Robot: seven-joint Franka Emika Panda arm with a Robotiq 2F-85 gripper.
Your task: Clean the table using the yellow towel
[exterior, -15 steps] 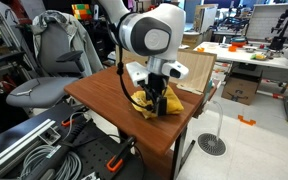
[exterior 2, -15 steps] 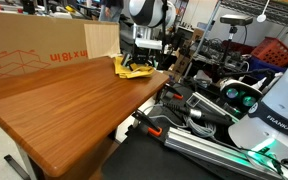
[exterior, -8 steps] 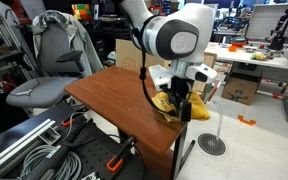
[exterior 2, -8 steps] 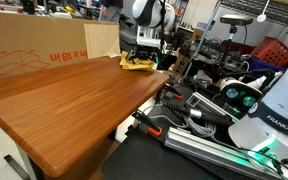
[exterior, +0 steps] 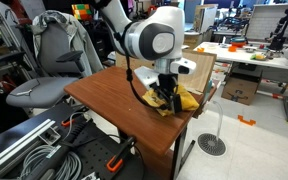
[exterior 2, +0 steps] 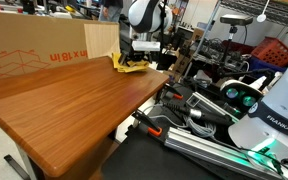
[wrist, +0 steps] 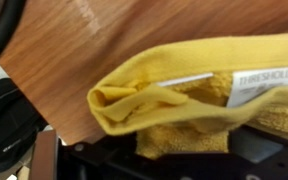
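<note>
The yellow towel (exterior: 174, 100) lies bunched on the far end of the brown wooden table (exterior: 114, 100), near its edge. It also shows in an exterior view (exterior 2: 132, 66) and fills the wrist view (wrist: 184, 95), folded, with a white label. My gripper (exterior: 167, 98) presses down on the towel, fingers open on the cloth. In an exterior view (exterior 2: 139, 60) the gripper stands over the towel at the table's far corner. The left fingertip shows beside the cloth in the wrist view.
A large cardboard box (exterior 2: 34, 50) stands along the table's back edge. A grey chair (exterior: 44, 70) is beside the table. Cables and equipment (exterior 2: 214, 110) lie on a black workbench next to the table (exterior 2: 74, 100).
The gripper with the towel swept toward the table's edge half a second ago, then moved back inward over the table.
</note>
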